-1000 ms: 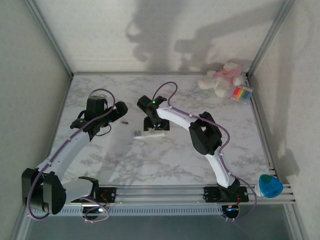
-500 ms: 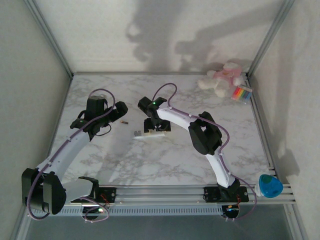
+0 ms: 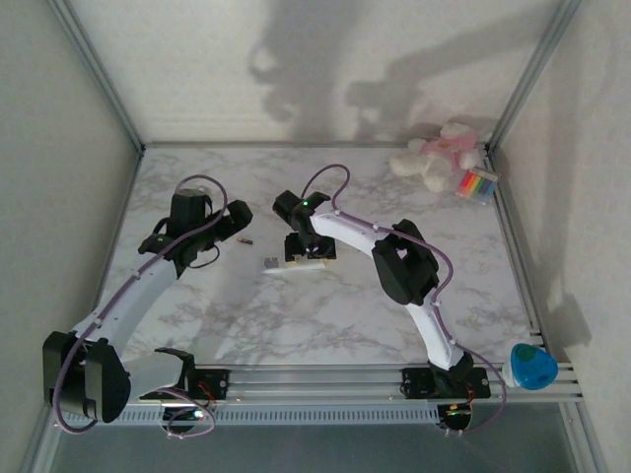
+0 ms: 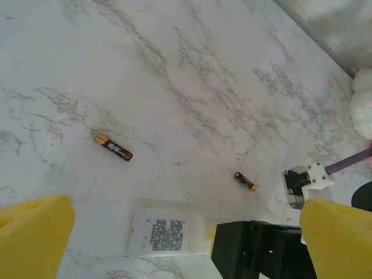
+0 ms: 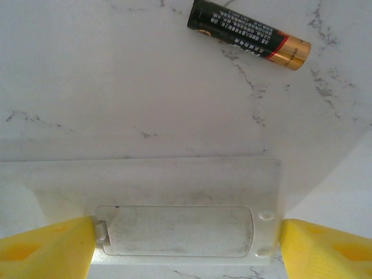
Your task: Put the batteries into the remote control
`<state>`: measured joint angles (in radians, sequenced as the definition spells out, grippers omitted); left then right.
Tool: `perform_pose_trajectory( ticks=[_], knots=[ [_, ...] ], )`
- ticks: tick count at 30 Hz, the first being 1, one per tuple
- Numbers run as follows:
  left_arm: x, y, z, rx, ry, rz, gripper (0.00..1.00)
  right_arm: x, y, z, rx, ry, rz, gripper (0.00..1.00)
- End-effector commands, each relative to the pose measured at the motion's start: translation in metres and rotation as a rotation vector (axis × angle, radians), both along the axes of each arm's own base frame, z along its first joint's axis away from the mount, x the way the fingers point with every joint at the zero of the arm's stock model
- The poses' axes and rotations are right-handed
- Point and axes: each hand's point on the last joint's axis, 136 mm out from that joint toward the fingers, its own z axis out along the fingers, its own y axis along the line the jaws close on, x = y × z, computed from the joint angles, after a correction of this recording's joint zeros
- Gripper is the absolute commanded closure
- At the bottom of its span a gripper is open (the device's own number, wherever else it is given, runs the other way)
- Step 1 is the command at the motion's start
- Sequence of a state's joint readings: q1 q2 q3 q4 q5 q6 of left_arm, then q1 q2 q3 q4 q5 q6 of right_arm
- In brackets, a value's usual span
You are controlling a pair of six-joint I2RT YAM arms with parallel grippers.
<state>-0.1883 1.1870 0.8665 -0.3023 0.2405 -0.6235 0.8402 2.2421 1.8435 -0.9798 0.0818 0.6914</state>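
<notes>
The remote control [image 3: 296,264] lies back-up on the marble worktop [image 3: 325,325], a little left of centre, with its length running left to right. The right fingers [image 5: 46,250] hang over its right part. They stand apart and are clamped on nothing. In the right wrist view one yellow pad sits over the remote's back at one end of the closed battery cover [image 5: 174,231]. The other pad is just off the remote's short end. I cannot tell whether either pad touches the plastic.

The first battery [image 5: 250,34], black with a gold end, lies flat on the worktop on the far side of the remote. It is apart from the remote and ahead of the right fingers, touching neither pad.

The second battery [image 4: 113,146] lies further left, well apart from the remote. In the top view it sits between the remote and the left fingers [image 4: 35,232]. Those fingers are spread wide with nothing in them, above the worktop to the left of the remote. In the left wrist view both batteries and the labelled end of the remote show in the gap between the two pads, down on the worktop.

A plush toy [image 3: 439,156] and a striped pack [image 3: 477,184] lie in the far right corner.
</notes>
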Motion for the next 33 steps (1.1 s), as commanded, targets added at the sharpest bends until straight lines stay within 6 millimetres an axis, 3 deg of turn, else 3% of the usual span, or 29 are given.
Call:
perform_pose_trajectory(
  ticks=[1, 3, 7, 10, 14, 21, 33],
  knots=[
    [-0.004, -0.009, -0.012, -0.011, 0.013, -0.05, 0.01, -0.001, -0.011, -0.013, -0.038, 0.008, 0.002, 0.21],
    [-0.007, -0.011, -0.022, -0.011, 0.032, -0.066, 0.01, 0.0, -0.01, -0.012, -0.031, 0.002, 0.004, 0.22],
    [-0.012, -0.022, -0.041, -0.029, 0.068, -0.117, 0.14, 0.0, -0.01, -0.01, -0.025, -0.005, 0.004, 0.23],
    [-0.014, -0.034, -0.058, -0.036, 0.111, -0.154, 0.34, 0.0, -0.009, -0.007, -0.015, -0.011, 0.004, 0.23],
    [-0.016, -0.054, -0.084, -0.052, 0.17, -0.202, 0.68, -0.001, -0.009, -0.003, 0.003, -0.018, -0.002, 0.23],
    [-0.009, -0.081, -0.116, -0.04, 0.232, -0.245, 0.71, -0.001, -0.005, 0.005, 0.052, -0.026, -0.019, 0.23],
    [-0.019, -0.078, -0.155, -0.002, 0.338, -0.237, 0.71, -0.002, -0.002, 0.018, 0.168, -0.027, -0.054, 0.23]
  ],
)
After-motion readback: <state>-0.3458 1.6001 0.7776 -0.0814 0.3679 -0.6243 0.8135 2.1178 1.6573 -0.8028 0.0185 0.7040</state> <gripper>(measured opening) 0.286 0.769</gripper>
